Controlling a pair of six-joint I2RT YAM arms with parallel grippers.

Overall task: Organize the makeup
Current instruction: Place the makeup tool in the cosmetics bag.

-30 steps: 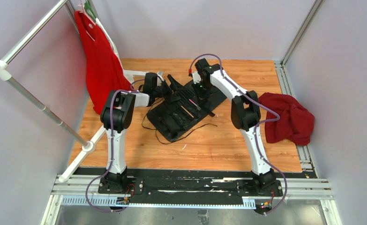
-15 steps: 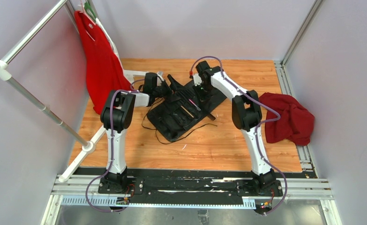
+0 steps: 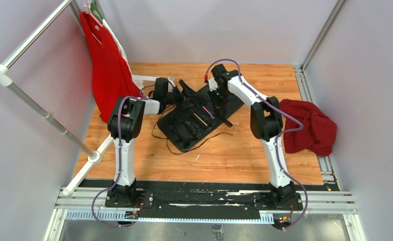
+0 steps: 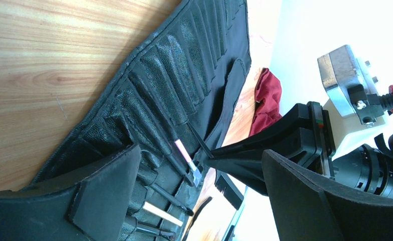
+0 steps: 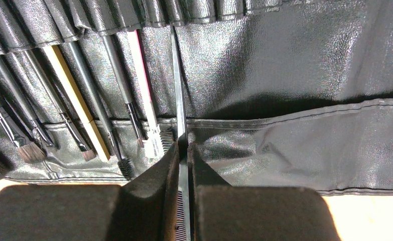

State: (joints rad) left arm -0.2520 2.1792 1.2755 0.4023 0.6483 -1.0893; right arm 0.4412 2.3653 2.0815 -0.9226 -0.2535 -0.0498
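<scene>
The black fabric roll (image 3: pixel 199 118) lies open on the wood table. Several makeup brushes sit in its slots: a pink one (image 5: pixel 143 85), a tan one (image 5: pixel 76 100) and black ones (image 5: pixel 116 80). My right gripper (image 5: pixel 183 148) is shut on a thin black comb-ended brush (image 5: pixel 177 75) whose handle points into a slot. In the top view my right gripper (image 3: pixel 215 100) is over the roll's far part. My left gripper (image 3: pixel 186 95) is open and empty just above the roll's left edge. The left wrist view shows the pink brush (image 4: pixel 184 154) and the tan brush (image 4: pixel 161 213).
A dark red cloth (image 3: pixel 309 125) lies at the right edge. A red garment (image 3: pixel 106 70) hangs on a white rack (image 3: pixel 38 108) at the left. The roll's black cords (image 3: pixel 204 138) trail onto the wood in front.
My right wrist has shifted slightly to the right with the thin brush still held. The left arm has not moved.
</scene>
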